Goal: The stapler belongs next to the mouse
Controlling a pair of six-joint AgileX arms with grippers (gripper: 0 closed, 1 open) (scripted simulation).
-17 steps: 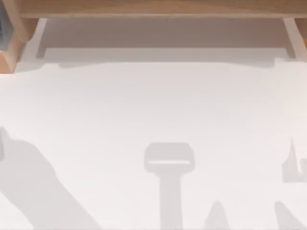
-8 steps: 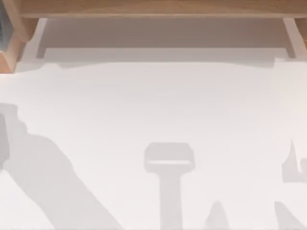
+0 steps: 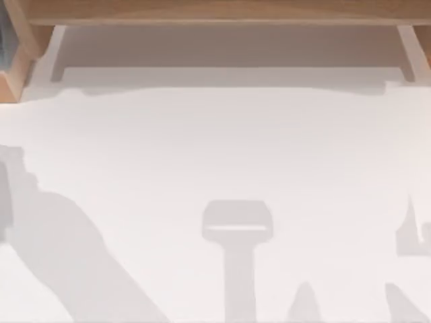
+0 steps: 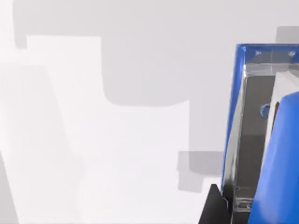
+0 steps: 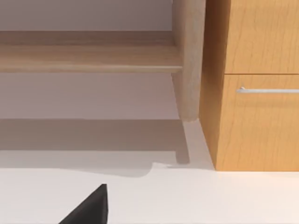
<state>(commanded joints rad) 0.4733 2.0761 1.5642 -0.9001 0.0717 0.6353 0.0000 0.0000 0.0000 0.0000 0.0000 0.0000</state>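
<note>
Stapler [image 4: 268,140] just beside left claw [image 4: 216,207]

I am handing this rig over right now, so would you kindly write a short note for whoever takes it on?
Left gripper: a black fingertip shows in the left wrist view right beside the stapler; grip cannot be confirmed.
Right gripper: one black fingertip shows in the right wrist view, low over the white table, facing the wooden shelf and drawer cabinet.
Stapler: blue, with its silver strip, close to the left wrist camera.
Done: nothing confirmed.
Left: locate the mouse and set the stapler next to it.
</note>
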